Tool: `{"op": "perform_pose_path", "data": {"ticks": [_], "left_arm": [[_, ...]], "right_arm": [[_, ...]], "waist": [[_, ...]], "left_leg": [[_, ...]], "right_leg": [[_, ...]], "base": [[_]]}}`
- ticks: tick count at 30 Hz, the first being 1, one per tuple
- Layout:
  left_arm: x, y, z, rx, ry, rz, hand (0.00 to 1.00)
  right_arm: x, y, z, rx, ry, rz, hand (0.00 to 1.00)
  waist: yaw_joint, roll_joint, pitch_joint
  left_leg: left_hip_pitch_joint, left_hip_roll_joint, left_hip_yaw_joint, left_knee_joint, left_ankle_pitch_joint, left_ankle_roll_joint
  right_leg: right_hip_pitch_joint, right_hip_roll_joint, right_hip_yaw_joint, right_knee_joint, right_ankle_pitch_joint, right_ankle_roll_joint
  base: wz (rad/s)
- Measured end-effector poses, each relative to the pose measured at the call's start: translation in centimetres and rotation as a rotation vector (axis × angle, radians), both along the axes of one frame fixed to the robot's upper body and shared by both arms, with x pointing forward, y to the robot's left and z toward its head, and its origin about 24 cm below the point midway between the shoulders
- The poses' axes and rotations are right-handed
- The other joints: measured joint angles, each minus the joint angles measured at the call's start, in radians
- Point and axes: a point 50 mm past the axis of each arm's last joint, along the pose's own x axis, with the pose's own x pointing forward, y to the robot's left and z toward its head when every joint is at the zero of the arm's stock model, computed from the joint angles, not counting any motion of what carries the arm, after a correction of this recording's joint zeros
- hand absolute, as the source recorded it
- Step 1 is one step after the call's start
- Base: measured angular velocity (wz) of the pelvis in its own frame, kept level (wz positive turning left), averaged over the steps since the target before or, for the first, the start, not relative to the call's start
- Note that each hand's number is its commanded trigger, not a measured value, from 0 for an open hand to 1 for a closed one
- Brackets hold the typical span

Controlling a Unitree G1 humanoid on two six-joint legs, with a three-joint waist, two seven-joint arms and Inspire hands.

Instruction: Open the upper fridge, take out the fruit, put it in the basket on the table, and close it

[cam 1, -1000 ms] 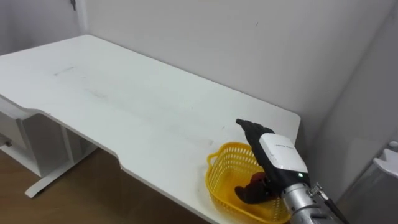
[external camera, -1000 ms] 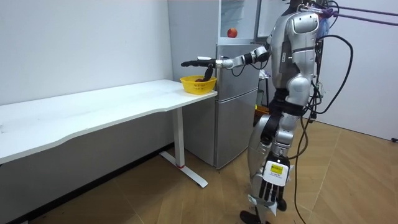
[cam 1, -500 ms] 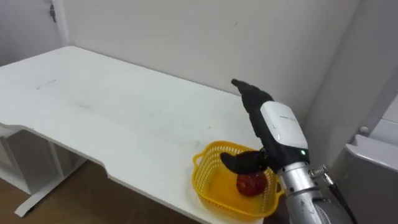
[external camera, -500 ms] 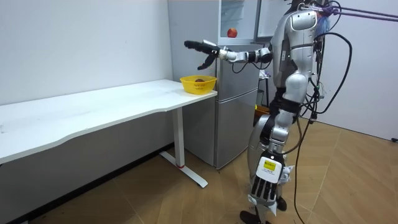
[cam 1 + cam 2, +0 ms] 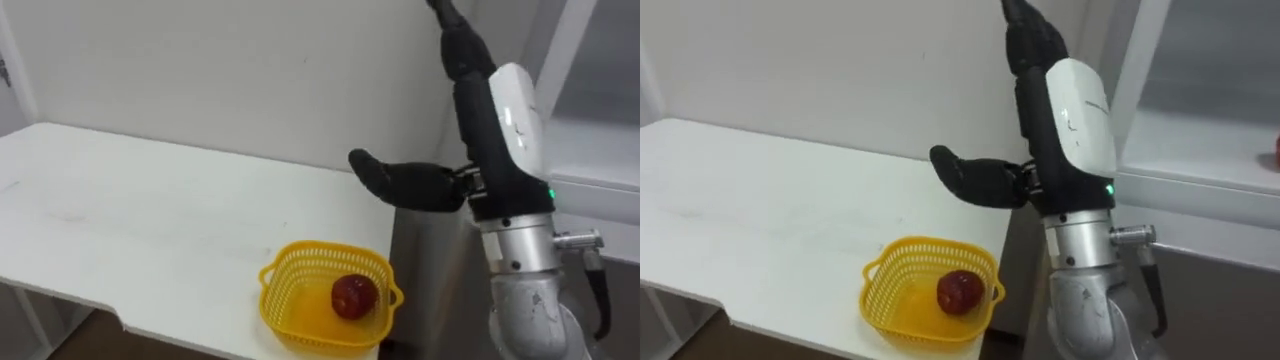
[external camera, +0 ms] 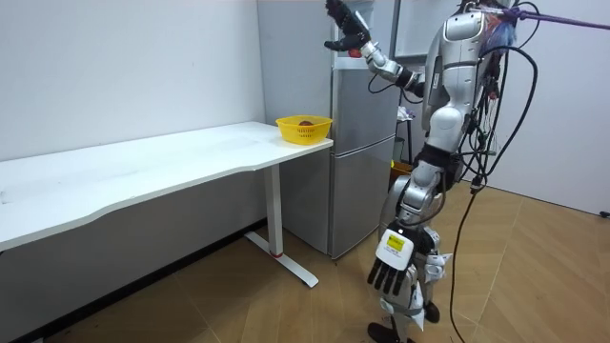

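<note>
right hand (image 5: 1040, 110) — fingers (image 5: 1028, 25) run out past the top edge, tips unseen | red thing (image 5: 1276, 150) on the fridge shelf (image 5: 1200, 165) — cut by right edge, kind unclear | table (image 5: 740, 220) cut at left

A white tabletop (image 5: 150, 220) with a curved front edge stretches from the left side of the frame to the lower centre along a pale wall, and a yellow plastic mesh basket (image 5: 300, 295) stands upright on it at its near right corner, in the lower centre.
</note>
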Motion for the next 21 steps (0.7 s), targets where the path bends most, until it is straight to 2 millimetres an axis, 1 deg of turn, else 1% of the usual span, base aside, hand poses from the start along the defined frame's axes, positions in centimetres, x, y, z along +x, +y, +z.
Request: {"op": "perform_pose_path", "data": {"ticks": [2,3,6,7,9,12,14,17,21], "left_arm": [[-0.2,0.0,0.0,-0.002,0.006,0.011,0.0],[-0.4,-0.1,-0.1,0.0,0.014,0.008,0.0],[-0.4,0.0,-0.1,0.01,0.009,0.011,0.0],[-0.4,0.0,-0.1,0.013,0.01,0.012,0.0],[-0.6,0.0,-0.1,0.012,0.009,0.017,0.0],[-0.9,0.0,-0.1,0.01,0.014,0.032,0.0],[-0.9,0.0,-0.1,0.008,0.009,0.042,0.0],[-1.0,0.0,-0.1,0.007,0.012,0.047,0.0],[-0.9,0.1,-0.1,0.007,0.01,0.048,0.0]], "right_arm": [[-0.6,-0.1,0.3,0.036,-0.03,0.011,0.0],[-0.8,-0.1,0.3,0.047,-0.04,0.013,0.0],[-1.7,-0.4,0.2,0.073,-0.054,0.027,0.0],[-1.9,-0.5,0.1,0.076,-0.057,0.025,0.0],[-2.8,-1.3,0.6,0.094,-0.095,0.006,0.0],[-3.7,-2.4,1.7,0.128,-0.169,-0.022,0.0],[-4.1,-3.0,2.1,0.15,-0.209,-0.048,0.0],[-4.4,-3.5,1.8,0.169,-0.224,-0.071,0.0],[-4.5,-4.0,1.2,0.172,-0.202,-0.095,0.0]], "waist": [[-0.014,0.001,0.0009],[-0.022,0.005,-0.0001],[-0.043,0.002,-0.0029],[-0.043,0.002,-0.003],[-0.061,0.001,-0.0037],[-0.08,0.002,-0.0032],[-0.091,0.002,-0.003],[-0.105,0.002,-0.003],[-0.108,0.002,-0.0027]], "left_leg": [[0.009,0.001,0.004,-0.001,0.0,0.0],[0.015,0.001,0.007,-0.004,0.0,0.0],[0.022,0.001,0.012,-0.008,0.0,0.0],[0.025,0.0,0.014,-0.01,0.0,0.0],[0.024,0.0,0.015,-0.01,0.0,0.0],[0.032,0.001,0.021,-0.013,0.0,0.0],[0.035,0.002,0.022,-0.013,0.0,0.0],[0.051,0.003,0.029,-0.019,0.0,0.0],[0.065,0.007,0.051,-0.021,-0.001,-0.001]], "right_leg": [[0.007,0.001,0.003,0.001,0.0,0.0],[0.01,0.0,0.006,0.001,0.0,0.0],[0.011,0.002,0.015,0.001,0.0,0.0],[0.012,0.002,0.02,0.001,0.0,0.0],[0.012,0.002,0.021,0.0,0.0,0.0],[0.014,0.004,0.028,0.0,0.0,0.0],[0.016,0.005,0.028,0.0,0.0,0.0],[0.026,0.006,0.033,-0.002,0.0,0.0],[0.028,0.01,0.053,-0.001,0.001,-0.002]], "base": [[-0.08],[-0.07],[-0.07],[-0.09],[-0.02],[-0.06],[-0.02],[-0.06],[-0.14]]}}
